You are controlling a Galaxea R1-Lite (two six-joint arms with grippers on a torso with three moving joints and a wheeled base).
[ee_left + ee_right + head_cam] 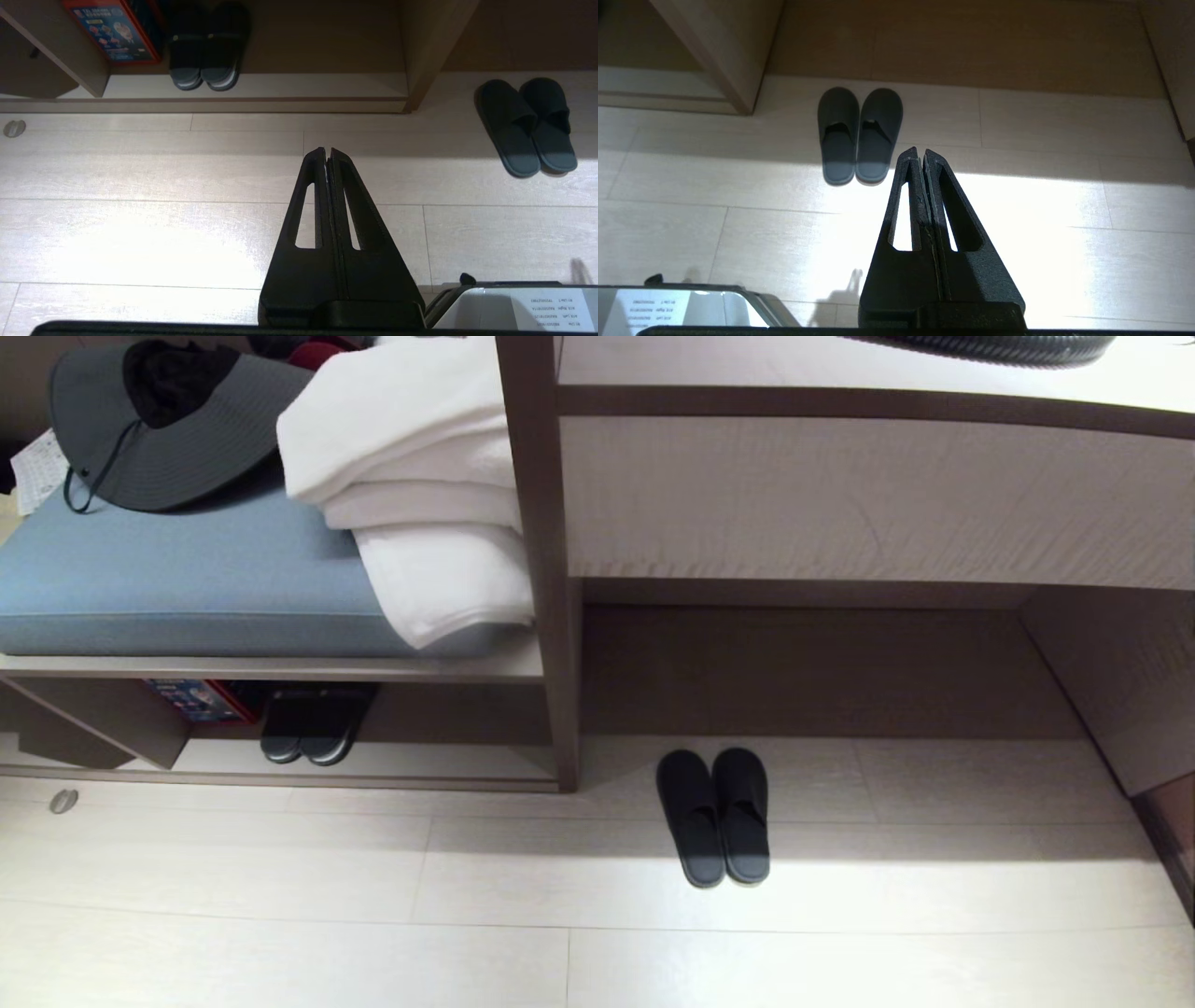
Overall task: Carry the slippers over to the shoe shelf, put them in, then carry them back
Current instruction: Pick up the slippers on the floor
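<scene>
The slippers (714, 817), a dark grey pair, lie side by side on the pale floor at the mouth of the recess under the desk, toes toward the wall. They also show as the slippers (525, 126) and the slippers (859, 135). Left of the upright post is the shoe shelf (448, 761), a low cubby under the bench. My left gripper (326, 151) hangs shut and empty over bare floor, well short of the shelf. My right gripper (920, 151) is shut and empty too, just beside and short of the slippers' heels. Neither arm shows in the head view.
Another dark pair with whitish soles (313, 723) and a red-blue box (201, 700) sit in the cubby. Above it, a blue cushion (187, 579) bears white towels (420, 495) and a grey hat (159, 420). The desk front (840, 495) overhangs the recess.
</scene>
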